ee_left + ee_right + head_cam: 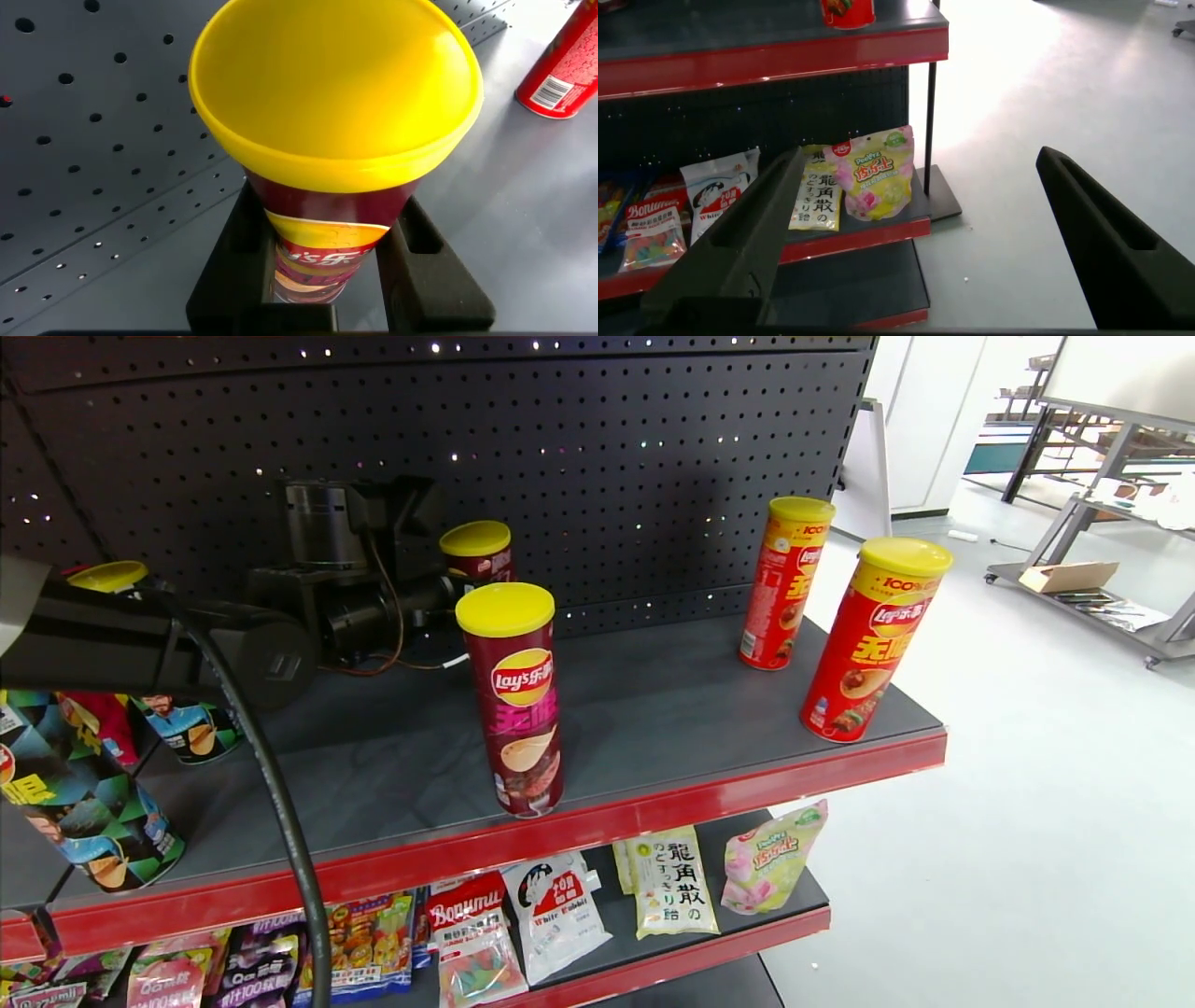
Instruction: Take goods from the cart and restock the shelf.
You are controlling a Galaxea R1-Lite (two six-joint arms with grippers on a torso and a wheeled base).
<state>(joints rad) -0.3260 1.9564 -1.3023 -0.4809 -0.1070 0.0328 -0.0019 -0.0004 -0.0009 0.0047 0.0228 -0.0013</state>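
At the back of the grey shelf [672,709], close to the black pegboard, stands a maroon chip can with a yellow lid [478,549]. My left gripper [467,583] reaches in from the left and is shut on it. In the left wrist view the can [327,140] stands upright between the two black fingers [229,275], its lid wide in front, and the left gripper [322,285] grips its upper body. My right gripper [923,159] hangs open and holds nothing, low down beside the lower shelf [859,245].
A second maroon can [513,700] stands near the shelf's red front edge. Two red cans [784,583] [873,639] stand at the right end. Dark patterned cans [84,803] stand at the left. Snack bags [667,882] lie on the lower shelf.
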